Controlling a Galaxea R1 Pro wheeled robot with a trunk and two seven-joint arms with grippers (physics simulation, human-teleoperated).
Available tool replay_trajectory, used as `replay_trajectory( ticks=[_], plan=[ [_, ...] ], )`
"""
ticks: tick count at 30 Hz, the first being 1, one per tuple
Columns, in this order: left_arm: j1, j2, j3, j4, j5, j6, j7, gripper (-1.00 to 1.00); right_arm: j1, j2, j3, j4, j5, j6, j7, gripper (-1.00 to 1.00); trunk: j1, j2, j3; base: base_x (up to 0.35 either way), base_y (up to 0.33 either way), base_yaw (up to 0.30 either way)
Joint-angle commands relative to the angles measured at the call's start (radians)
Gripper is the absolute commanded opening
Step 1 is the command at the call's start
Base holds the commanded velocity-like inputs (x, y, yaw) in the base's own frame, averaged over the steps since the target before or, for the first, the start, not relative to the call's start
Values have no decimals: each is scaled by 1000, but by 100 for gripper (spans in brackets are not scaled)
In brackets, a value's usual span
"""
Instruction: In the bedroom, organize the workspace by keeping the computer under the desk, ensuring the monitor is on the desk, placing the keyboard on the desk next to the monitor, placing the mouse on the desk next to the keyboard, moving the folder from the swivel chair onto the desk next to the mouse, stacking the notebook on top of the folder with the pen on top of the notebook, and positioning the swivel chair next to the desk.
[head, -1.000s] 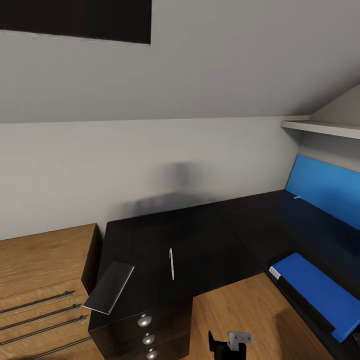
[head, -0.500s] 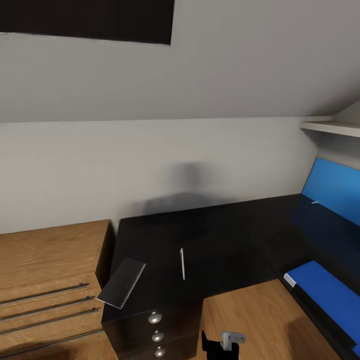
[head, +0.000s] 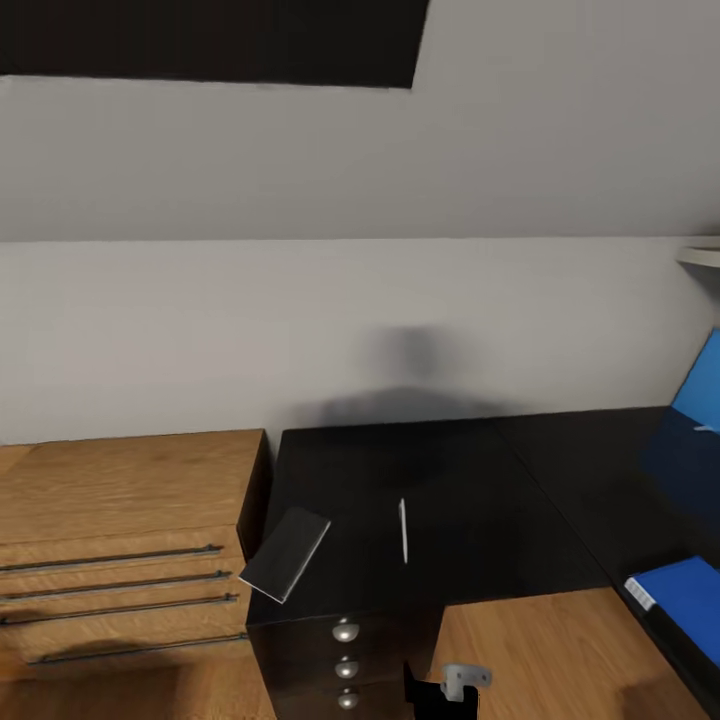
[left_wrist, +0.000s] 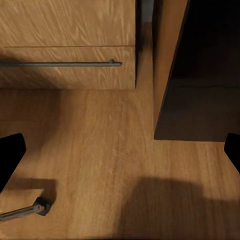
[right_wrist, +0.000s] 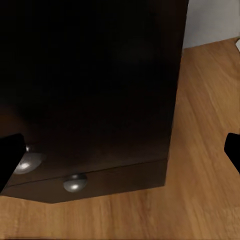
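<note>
The notebook (head: 285, 553) lies at the black tabletop's (head: 470, 490) near corner, overhanging the edge beside the wooden drawer cabinet (head: 120, 545). The pen (head: 403, 531) rests just to its right, apart from it. The blue folder (head: 685, 605) sits on the desk's right wing. Both the left hand (left_wrist: 120, 152) and the right hand (right_wrist: 120, 150) have fingers spread wide, holding nothing.

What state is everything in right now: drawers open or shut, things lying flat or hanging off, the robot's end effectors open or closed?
Notebook: flat on the desk, one corner past its left edge.
Pen: flat on the desk, apart from the notebook.
Folder: flat on the desk's right wing.
Pedestal drawers: shut.
Wooden cabinet drawers: shut.
Left end effector: open, empty.
Right end effector: open, empty.
</note>
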Motion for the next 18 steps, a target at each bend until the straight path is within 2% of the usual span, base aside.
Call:
replay_trajectory(
  ticks=[1, 8, 18],
  plan=[
    [0, 0, 2, 0, -11, -2, 10, 100, -1, 0, 9, 1, -10, -4, -1, 100, 0, -1, -1, 0, 0, 279],
    [-1, -1, 0, 0, -11, -3, 10, 100, -1, -1, 9, 1, -10, -4, 0, 100, 0, -1, -1, 0, 0, 232],
    [-1, -3, 0, 0, -13, -3, 10, 100, -1, -2, 9, 0, -10, -4, 0, 100, 0, -1, -1, 0, 0, 39]
  ],
)
